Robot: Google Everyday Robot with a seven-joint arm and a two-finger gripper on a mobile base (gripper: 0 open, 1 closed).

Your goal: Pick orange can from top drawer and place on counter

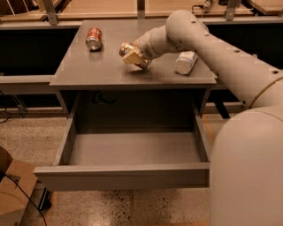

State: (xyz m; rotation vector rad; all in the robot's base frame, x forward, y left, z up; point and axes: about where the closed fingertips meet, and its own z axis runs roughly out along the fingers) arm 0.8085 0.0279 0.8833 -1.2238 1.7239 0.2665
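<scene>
In the camera view, the top drawer of the grey cabinet stood pulled fully out toward the near side. Inside it, only its plain grey floor and low side walls showed. Its flat front panel ran across the near edge.

Above it lay the counter, a matte grey top. The robot arm reached in from the right and bent down toward the counter's middle. The gripper hung over the middle of the counter, a little toward the far side. Its tan fingers were opening around the orange can, which was tilted with its shiny metallic end pointing to the far left. The can was outside the drawer and low over the counter. Whether its lower edge touched the surface could not be told.

A red can with white markings lay on its side at the far left of the counter, well apart from the gripper. A white plastic bottle lay on the right side of the counter, just beyond the arm's wrist.

A pale wooden surface stretched behind the counter on the far side. A cardboard box sat on the speckled floor at the near left. The robot's rounded body filled the near right corner.
</scene>
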